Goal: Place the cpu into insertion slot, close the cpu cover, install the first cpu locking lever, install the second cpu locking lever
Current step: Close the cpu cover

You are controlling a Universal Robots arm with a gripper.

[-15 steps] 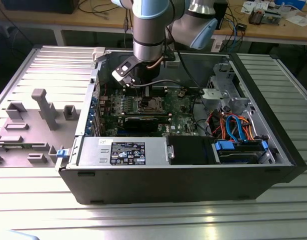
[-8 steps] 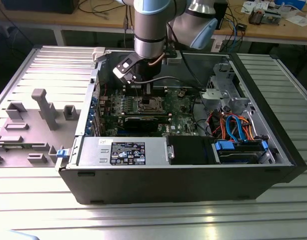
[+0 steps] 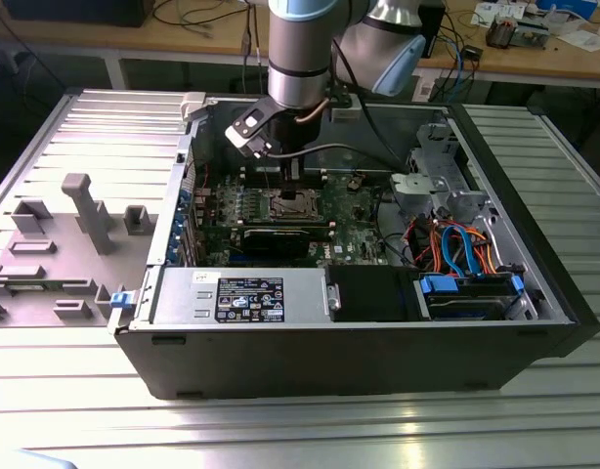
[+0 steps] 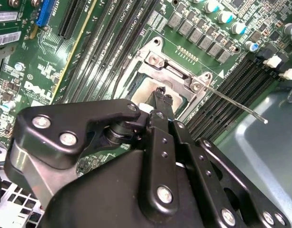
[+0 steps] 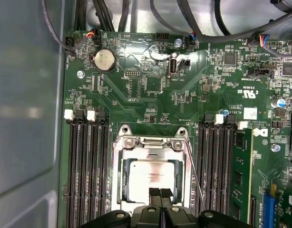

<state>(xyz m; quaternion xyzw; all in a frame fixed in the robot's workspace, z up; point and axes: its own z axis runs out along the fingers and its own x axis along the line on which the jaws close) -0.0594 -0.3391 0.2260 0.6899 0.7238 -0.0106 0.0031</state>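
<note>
Exterior view: closed, empty claw (image 3: 292, 176) at twelve o'clock of the cpu cover (image 3: 278, 203); a skewed push risks scratching the cpu (image 5: 148, 173).

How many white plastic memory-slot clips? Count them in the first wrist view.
4. Two white plastic clips head the black slot bank on one side of the silvery square cpu; two head the bank opposite. More may hide at the slots' far ends.

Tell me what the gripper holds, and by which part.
Nothing, as far as shows: the gripper is shut, its tips over the cpu inside the cover, with nothing between them.
</note>
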